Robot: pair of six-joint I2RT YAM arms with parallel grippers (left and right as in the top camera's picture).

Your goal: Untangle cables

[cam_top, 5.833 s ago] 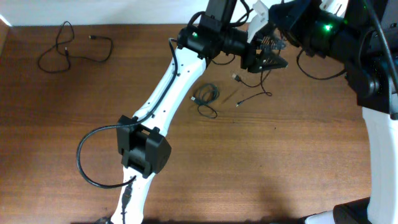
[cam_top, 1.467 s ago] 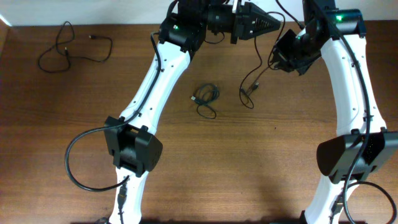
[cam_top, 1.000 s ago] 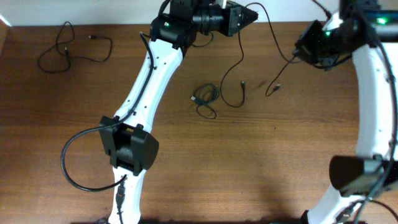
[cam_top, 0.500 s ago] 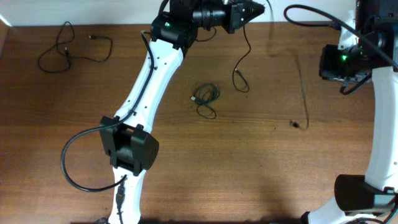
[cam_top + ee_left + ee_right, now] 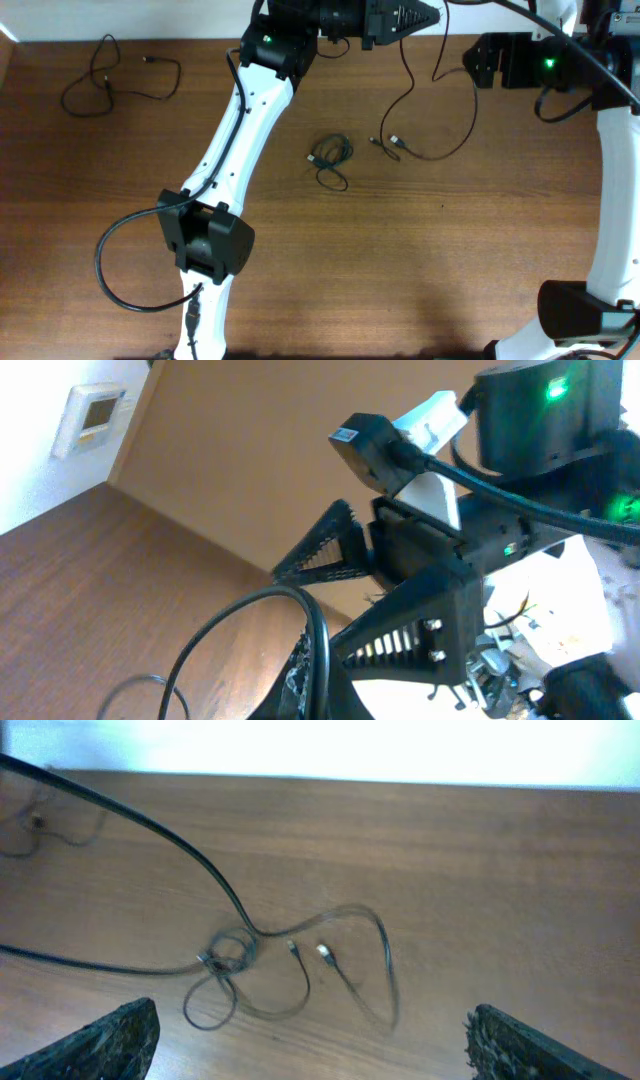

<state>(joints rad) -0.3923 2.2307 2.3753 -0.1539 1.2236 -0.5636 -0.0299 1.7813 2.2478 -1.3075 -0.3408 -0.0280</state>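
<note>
You are mid-separation: your left tool [image 5: 428,14] grips one cable [image 5: 440,156] dangling to the worktop [image 5: 450,260] near the knot [image 5: 330,160], your right tool [image 5: 485,62] gapes empty, so next grasp that strand with your right tool.

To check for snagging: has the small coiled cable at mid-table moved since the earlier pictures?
No. The coiled cable lies unchanged, equally far from the loose cable at the left edge.

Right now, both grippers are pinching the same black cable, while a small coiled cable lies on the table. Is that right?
Not quite: only the left gripper pinches the black cable. The right gripper is wide open and empty, as the right wrist view shows. The small coiled cable does lie on the table.
</note>
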